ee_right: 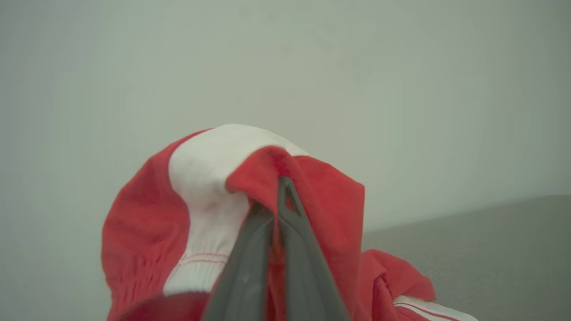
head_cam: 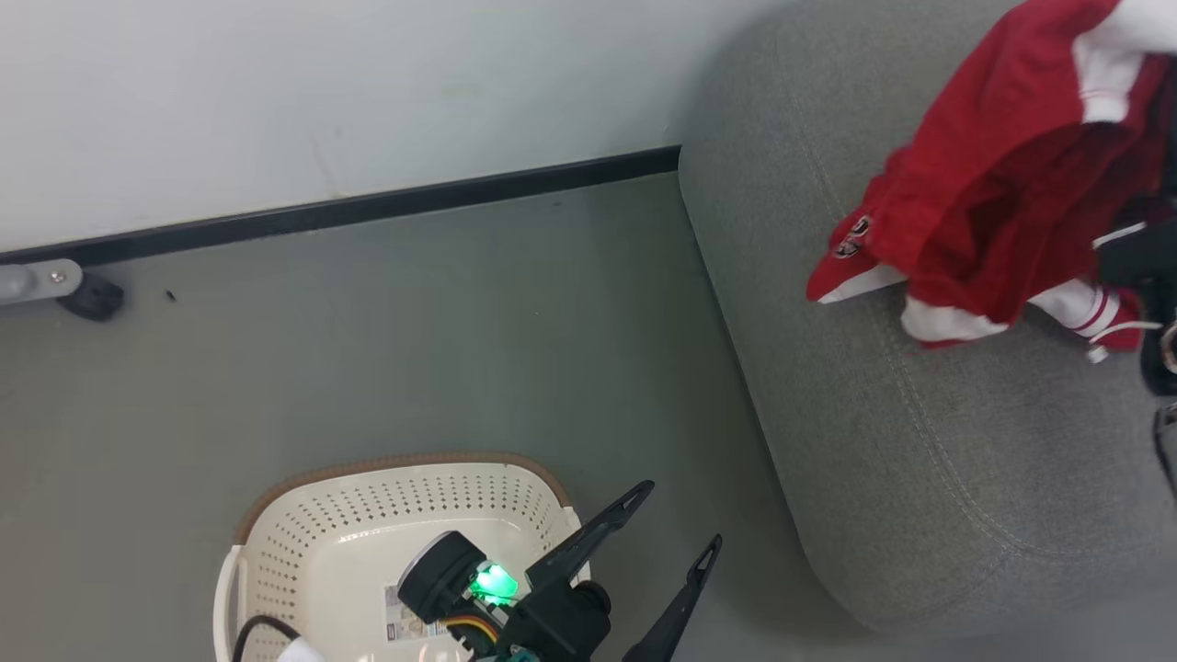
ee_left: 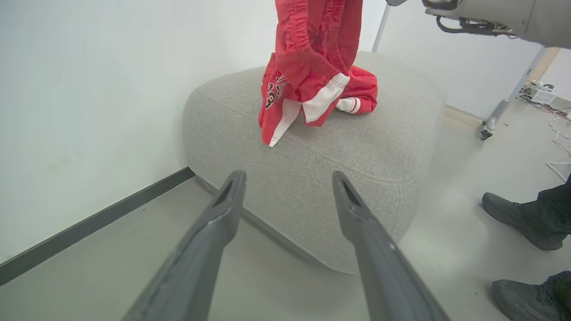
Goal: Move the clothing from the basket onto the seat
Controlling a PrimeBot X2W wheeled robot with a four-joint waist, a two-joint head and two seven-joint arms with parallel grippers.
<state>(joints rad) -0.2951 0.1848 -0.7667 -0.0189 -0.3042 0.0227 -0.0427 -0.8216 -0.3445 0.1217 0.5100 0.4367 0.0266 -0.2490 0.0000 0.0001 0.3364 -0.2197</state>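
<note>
The red clothing (head_cam: pixel 1002 184) with white trim hangs over the grey seat (head_cam: pixel 919 441), its lower folds resting on the cushion. My right gripper (ee_right: pixel 272 196) is shut on a fold of the clothing (ee_right: pixel 312 200), holding it up above the seat (ee_right: pixel 482 240). From the left wrist the clothing (ee_left: pixel 312 76) drapes down onto the seat (ee_left: pixel 348 151), and black lettering shows on one leg. My left gripper (head_cam: pixel 685 519) stands open beside the cream basket (head_cam: pixel 303 524), at the bottom of the head view. Its open fingers (ee_left: pixel 223 209) point toward the seat, nothing between them.
The basket's inside shows bare plastic and a label. A white wall with a dark skirting strip (head_cam: pixel 368 207) runs behind the grey floor. A person's dark shoes (ee_left: pixel 522 220) stand on the floor right of the seat. A wheeled stand leg (ee_left: pixel 490 122) and cables lie farther back.
</note>
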